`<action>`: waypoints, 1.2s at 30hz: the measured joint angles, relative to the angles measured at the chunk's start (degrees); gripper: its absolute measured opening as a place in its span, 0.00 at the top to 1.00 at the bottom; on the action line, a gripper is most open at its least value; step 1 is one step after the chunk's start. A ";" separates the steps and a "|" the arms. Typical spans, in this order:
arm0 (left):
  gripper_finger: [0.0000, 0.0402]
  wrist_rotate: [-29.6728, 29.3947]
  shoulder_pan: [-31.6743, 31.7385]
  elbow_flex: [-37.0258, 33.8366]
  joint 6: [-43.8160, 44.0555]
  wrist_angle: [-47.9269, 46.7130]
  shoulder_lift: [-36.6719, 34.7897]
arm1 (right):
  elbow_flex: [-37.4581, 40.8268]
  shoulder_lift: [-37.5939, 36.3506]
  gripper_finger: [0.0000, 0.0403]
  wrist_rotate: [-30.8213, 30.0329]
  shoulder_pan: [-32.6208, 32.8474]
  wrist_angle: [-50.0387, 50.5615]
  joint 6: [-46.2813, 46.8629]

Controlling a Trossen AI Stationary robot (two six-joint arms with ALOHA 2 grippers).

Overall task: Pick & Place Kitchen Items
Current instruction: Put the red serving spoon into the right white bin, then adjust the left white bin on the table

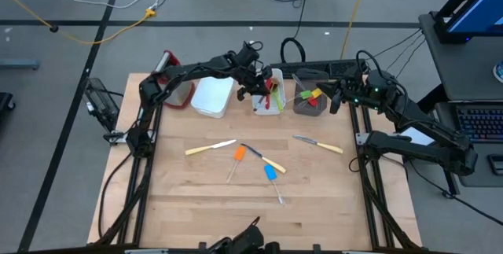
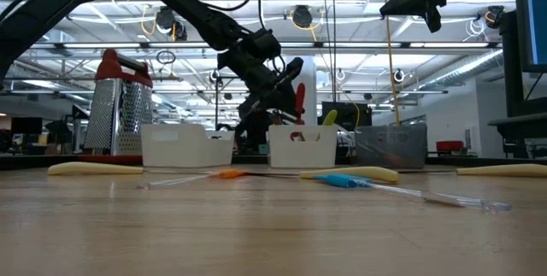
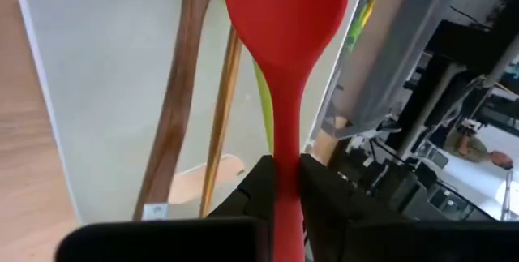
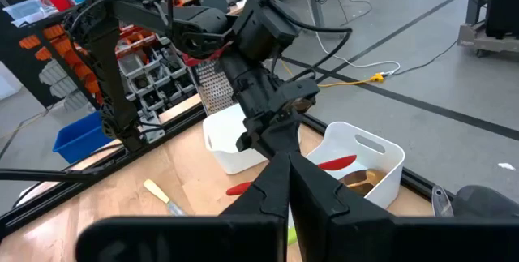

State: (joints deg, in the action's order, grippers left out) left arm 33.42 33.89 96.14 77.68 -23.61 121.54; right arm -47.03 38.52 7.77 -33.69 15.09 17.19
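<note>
My left gripper (image 1: 263, 89) is over the middle white bin (image 1: 259, 106) and is shut on a red spoon (image 3: 285, 19). Two wooden spoons (image 3: 174, 116) lie in that bin. My right gripper (image 1: 334, 97) is shut and empty beside the grey cup (image 1: 310, 103), which holds green, orange and red utensils. On the table lie cream-handled knives (image 1: 211, 149) (image 1: 322, 144) (image 1: 271, 162), an orange spatula (image 1: 238, 154) and a blue spatula (image 1: 271, 173). My left gripper pinches the red spoon's handle (image 3: 285, 193) between its two fingers. The spoon runs on ahead of the fingers, with its bowl (image 3: 285, 10) over the inside of the white bin. In the low view the spoon (image 2: 299, 98) stands nearly upright above the bin's rim.
A second white bin (image 1: 212, 97) stands left of the middle one. The metal box grater with a red top (image 1: 169, 85) is at the far left. The utensils lie across the middle of the table. The near part of the wooden top is bare.
</note>
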 joint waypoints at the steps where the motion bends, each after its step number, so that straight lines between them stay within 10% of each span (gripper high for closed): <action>1: 0.89 0.00 0.07 0.00 0.00 0.00 0.00 | 0.00 0.00 1.00 0.00 0.00 -0.02 -0.04; 19: 0.47 1.73 1.90 -0.04 -6.61 8.52 -5.16 | 0.00 0.00 1.00 -0.06 0.00 -0.09 -0.48; 36: 0.46 -37.96 -4.96 0.02 -46.94 -43.54 -25.38 | 0.00 0.00 1.00 -0.14 -0.02 0.61 -0.50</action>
State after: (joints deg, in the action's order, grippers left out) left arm -4.54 28.93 96.16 30.74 -67.15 96.15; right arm -47.03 38.52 7.63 -33.71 15.70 16.69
